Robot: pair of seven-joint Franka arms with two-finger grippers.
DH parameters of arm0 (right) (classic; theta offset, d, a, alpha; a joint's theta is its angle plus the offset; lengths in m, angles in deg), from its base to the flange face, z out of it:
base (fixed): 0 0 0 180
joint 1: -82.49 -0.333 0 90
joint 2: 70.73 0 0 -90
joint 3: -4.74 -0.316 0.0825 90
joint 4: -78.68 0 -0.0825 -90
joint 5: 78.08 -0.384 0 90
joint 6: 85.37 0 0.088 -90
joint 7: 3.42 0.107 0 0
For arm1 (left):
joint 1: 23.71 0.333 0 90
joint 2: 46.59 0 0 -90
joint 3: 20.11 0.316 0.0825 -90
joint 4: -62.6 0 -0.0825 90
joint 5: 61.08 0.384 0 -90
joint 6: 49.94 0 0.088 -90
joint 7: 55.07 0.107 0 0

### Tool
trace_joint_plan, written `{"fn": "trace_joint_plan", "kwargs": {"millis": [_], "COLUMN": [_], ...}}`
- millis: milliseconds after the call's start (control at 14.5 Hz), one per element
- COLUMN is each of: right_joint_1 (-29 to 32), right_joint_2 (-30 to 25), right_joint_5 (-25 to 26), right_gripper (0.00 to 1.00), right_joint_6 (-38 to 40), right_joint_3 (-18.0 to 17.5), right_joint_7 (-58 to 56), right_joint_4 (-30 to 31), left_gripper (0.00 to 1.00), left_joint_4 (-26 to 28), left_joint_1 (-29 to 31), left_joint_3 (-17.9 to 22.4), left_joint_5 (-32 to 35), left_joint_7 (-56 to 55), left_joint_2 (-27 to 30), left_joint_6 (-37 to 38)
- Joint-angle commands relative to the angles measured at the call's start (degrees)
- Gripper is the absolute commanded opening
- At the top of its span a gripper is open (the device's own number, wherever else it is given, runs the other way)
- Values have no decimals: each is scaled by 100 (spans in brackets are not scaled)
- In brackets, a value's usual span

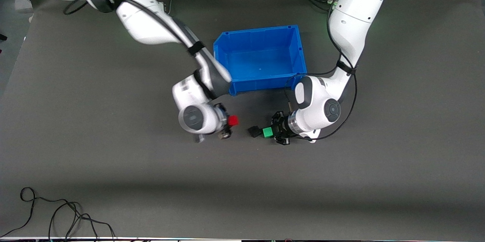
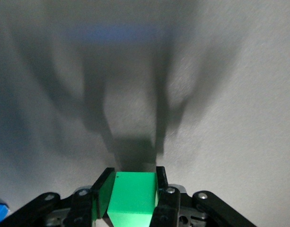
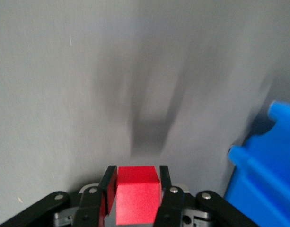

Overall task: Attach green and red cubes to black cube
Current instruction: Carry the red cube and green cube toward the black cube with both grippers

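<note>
Both arms are mid-task, each carrying one coloured cube toward the middle of the table. In the front view the right tool (image 1: 227, 125) sits just left of centre, clamped on the red cube (image 1: 233, 121); the right wrist view confirms it, the red cube (image 3: 136, 194) pinched between the two dark fingers (image 3: 108, 182) at the bottom of the frame. The left tool (image 1: 278, 131) is just right of centre, closed on the green cube (image 1: 267, 132), and the left wrist view shows the same green cube (image 2: 133, 198) seated between its fingers (image 2: 103, 189) at the bottom edge.

The black cube (image 1: 253, 131) shows in the front view just beside the green one, on its left in the frame; they look to be touching or nearly so, though I cannot tell whether they are already joined. The red cube is apart from the black cube, a gap of bare grey table (image 1: 113, 166) between them. The blue bin (image 1: 261, 58) stands above them in the frame, empty as far as can be seen.

The step in hand looks like bringing the cubes together. Next, the right arm probably needs to carry the red cube across the gap and press it squarely against the black cube's free face, while the left arm holds the green side steady as a brace.
</note>
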Motion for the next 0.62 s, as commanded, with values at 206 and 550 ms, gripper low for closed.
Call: {"fn": "trace_joint_plan", "kwargs": {"millis": [206,550], "right_joint_1": [-90,-20], "right_joint_2": [640,614], "right_joint_5": [396,405], "right_gripper": [24,24], "right_joint_6": [-575,-603], "right_joint_3": [57,75], "right_joint_7": [159,168], "right_joint_4": [-627,-618], "left_gripper": [25,24], "left_joint_4": [-41,-67], "left_joint_1": [-227,-236], "left_joint_3": [97,97], "left_joint_5": [82,311], "left_joint_7": [-121,-103], "left_joint_2": [-39,-83], "left_joint_6": [-176,-185]}}
